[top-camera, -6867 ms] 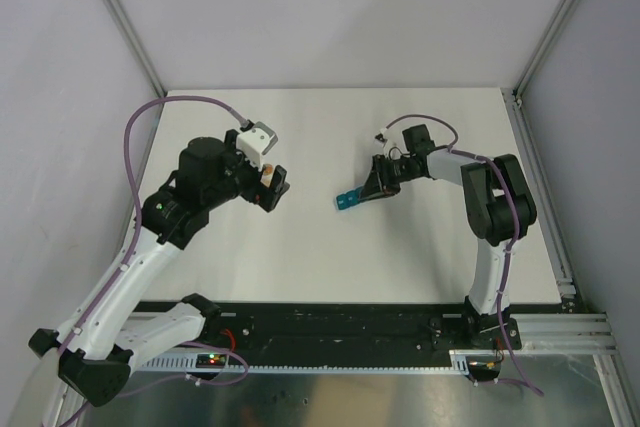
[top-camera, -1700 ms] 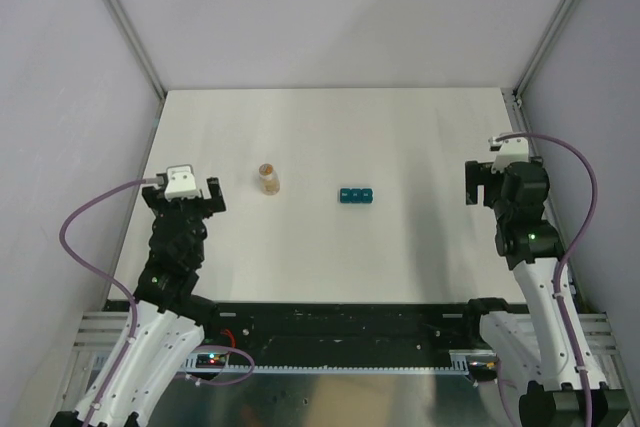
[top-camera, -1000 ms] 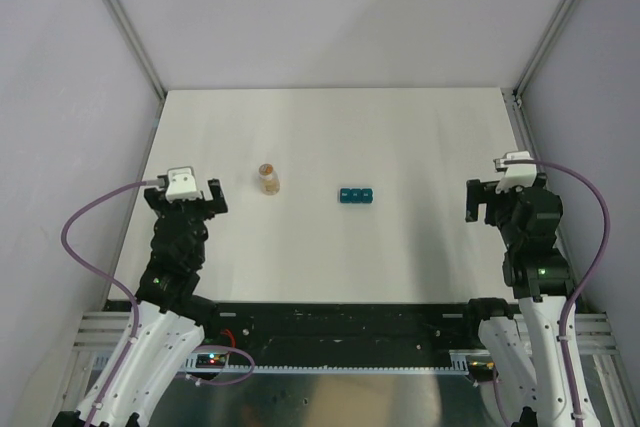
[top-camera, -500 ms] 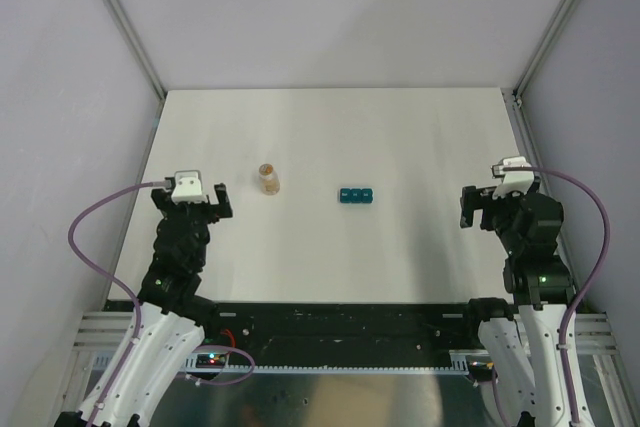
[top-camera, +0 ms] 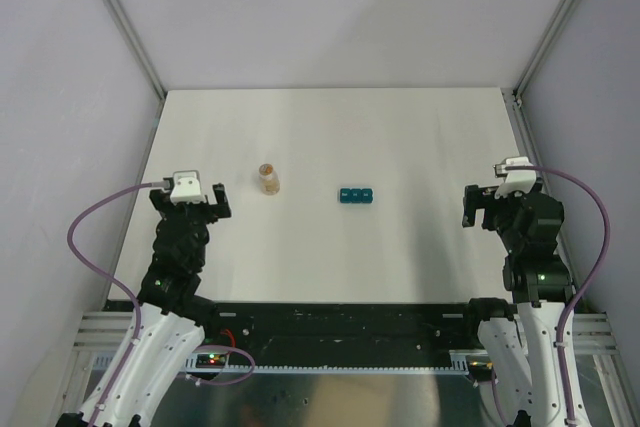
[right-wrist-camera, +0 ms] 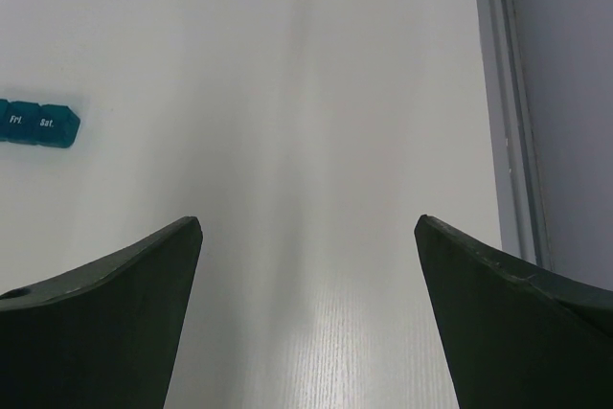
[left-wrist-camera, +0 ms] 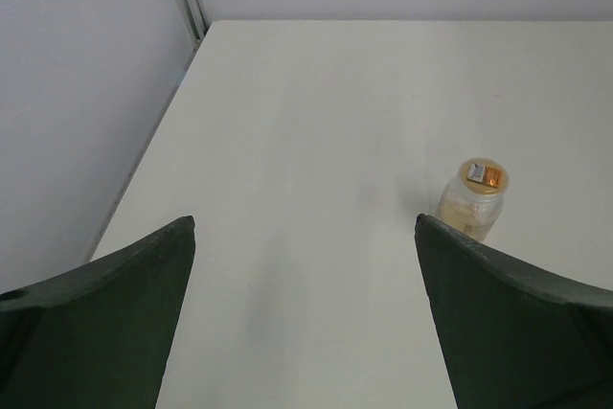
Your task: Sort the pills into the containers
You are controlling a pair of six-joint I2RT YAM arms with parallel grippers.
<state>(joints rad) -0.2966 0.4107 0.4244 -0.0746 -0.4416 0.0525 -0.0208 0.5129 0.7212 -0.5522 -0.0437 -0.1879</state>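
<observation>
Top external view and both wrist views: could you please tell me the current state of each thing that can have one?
containers: lying flat, all three lids shut, nothing touching them.
bottle: standing upright, cap on, apart from the containers and from both hands.
left hand: open wide, empty, pulled back short of the bottle.
right hand: open wide, empty, well off to the side of the containers.

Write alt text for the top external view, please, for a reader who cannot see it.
A teal three-compartment pill strip lies mid-table, an orange-tan bottle standing to its left. The left tool and right tool hang open and empty near the table's side edges.
</observation>
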